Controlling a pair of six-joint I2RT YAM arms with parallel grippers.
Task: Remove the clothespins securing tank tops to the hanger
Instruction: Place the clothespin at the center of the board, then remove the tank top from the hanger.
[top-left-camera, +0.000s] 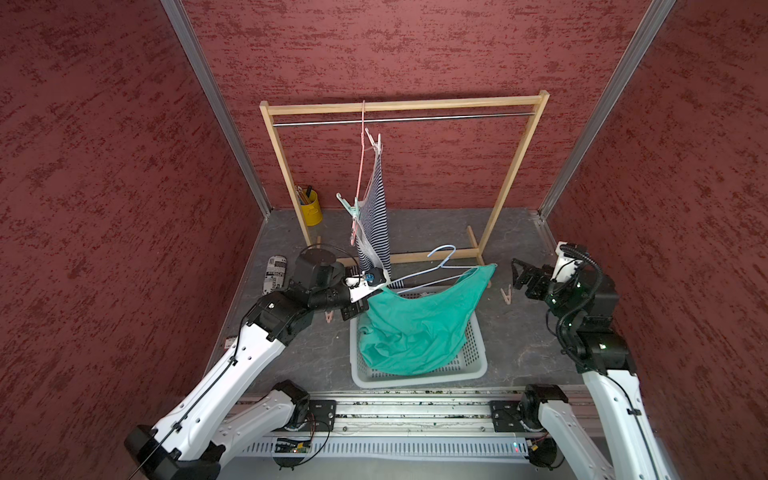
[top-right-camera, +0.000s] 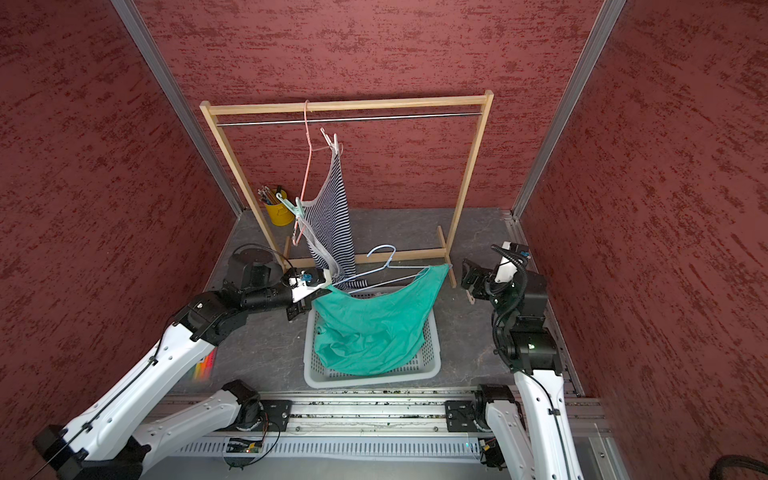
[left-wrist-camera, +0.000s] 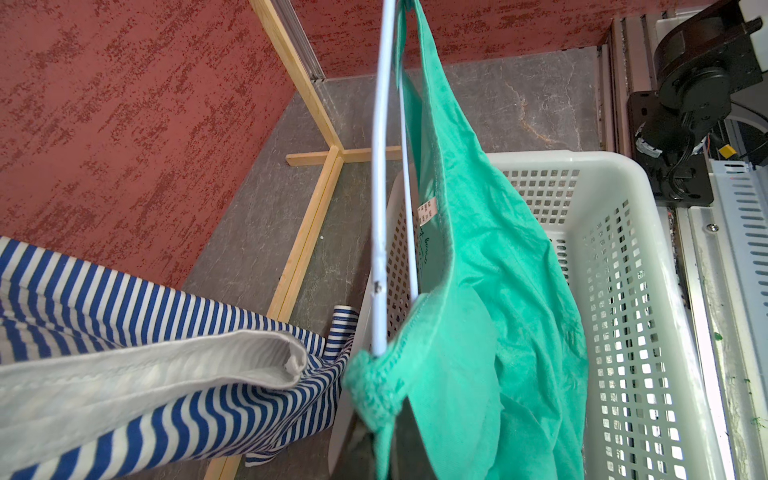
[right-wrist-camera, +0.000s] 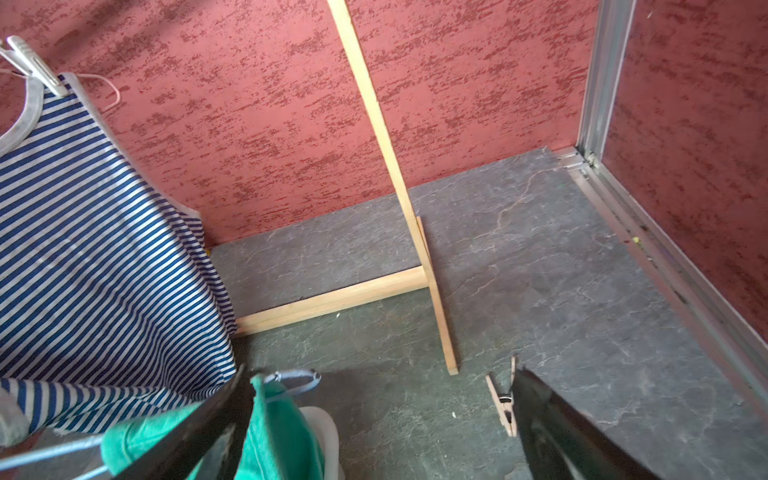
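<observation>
The teal tank top (top-left-camera: 419, 328) droops from a pale blue hanger (top-left-camera: 440, 266) into the basket. My left gripper (top-left-camera: 365, 291) is shut on its strap at the hanger's end (left-wrist-camera: 370, 386). The striped tank top (top-left-camera: 374, 216) hangs from a pink hanger (top-left-camera: 360, 166) on the rail, pinned by a white clothespin (top-left-camera: 376, 143) at the top and a mint green one (top-left-camera: 347, 205) lower down. One pink clothespin (top-left-camera: 506, 296) lies on the table beside my open, empty right gripper (top-left-camera: 521, 276), close to its finger (right-wrist-camera: 552, 415). Another pink one (top-left-camera: 329, 318) lies under my left arm.
A white perforated basket (top-left-camera: 415, 376) sits at the centre front. The wooden rack (top-left-camera: 403, 104) stands at the back, its foot (right-wrist-camera: 440, 311) near my right gripper. A yellow cup (top-left-camera: 311, 208) of pencils and a newsprint roll (top-left-camera: 276, 274) are at the back left.
</observation>
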